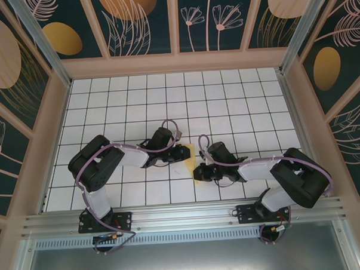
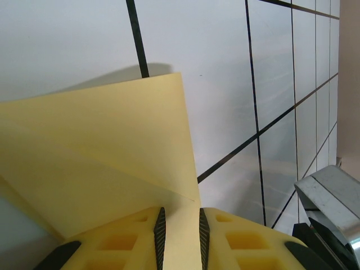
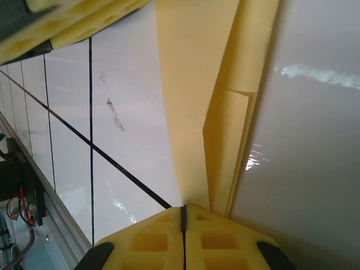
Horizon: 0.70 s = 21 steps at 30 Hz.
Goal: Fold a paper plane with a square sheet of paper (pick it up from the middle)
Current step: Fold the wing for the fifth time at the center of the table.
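The pale-yellow sheet of paper (image 1: 192, 161), partly folded into long layers, lies on the white grid table between my two grippers. My left gripper (image 1: 182, 154) comes at it from the left. In the left wrist view its fingers (image 2: 181, 225) stand slightly apart, with paper (image 2: 101, 152) running through the gap and a flap lifted to the left. My right gripper (image 1: 200, 170) is at the sheet's near right end. In the right wrist view its pads (image 3: 183, 211) are pressed together at the edge of the folded paper (image 3: 197, 84). The left gripper's yellow fingers (image 3: 73, 22) show at the top.
A metal rail (image 1: 183, 215) runs along the near edge of the table, and part of my right gripper shows in the left wrist view. Patterned walls enclose the table on three sides. A dark smudge (image 3: 112, 109) marks a tile beside the paper.
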### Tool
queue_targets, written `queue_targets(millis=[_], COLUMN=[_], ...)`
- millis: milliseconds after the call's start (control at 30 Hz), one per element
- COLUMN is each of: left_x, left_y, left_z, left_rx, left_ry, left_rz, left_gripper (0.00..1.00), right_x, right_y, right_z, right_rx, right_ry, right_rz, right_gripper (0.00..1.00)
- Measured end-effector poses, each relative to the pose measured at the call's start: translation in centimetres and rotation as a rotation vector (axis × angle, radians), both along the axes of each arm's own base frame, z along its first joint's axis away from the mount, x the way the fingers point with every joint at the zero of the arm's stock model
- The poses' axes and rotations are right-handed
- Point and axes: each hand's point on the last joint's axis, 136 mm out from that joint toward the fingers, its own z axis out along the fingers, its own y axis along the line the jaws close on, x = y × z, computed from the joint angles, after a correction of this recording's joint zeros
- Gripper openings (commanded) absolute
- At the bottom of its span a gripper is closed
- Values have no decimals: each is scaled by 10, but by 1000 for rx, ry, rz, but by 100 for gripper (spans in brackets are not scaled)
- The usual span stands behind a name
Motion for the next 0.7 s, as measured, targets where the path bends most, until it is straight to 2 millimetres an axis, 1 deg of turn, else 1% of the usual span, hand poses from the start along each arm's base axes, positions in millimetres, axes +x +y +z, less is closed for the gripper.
queue_targets(millis=[333, 433, 500, 600, 667, 700], left_x=[0, 1, 1, 3, 6, 8], left_y=[2, 2, 2, 2, 6, 8], left_z=[-2, -2, -2, 1, 3, 5], left_rx=[14, 16, 15, 16, 35, 42], left_ry=[1, 0, -2, -14, -29, -36], left_rz=[7, 9, 9, 18, 39, 48], left_gripper=[20, 23, 24, 30, 35, 36], right_x=[-11, -10, -7, -2, 1, 3], right_y=[-4, -5, 0, 6, 9, 11], right_z=[3, -1, -2, -1, -1, -1], right_rx=[-7, -23, -25, -24, -26, -28], right_ry=[6, 15, 21, 24, 22, 19], right_rz=[15, 12, 17, 20, 22, 23], right_gripper=[8, 6, 5, 5, 5, 5])
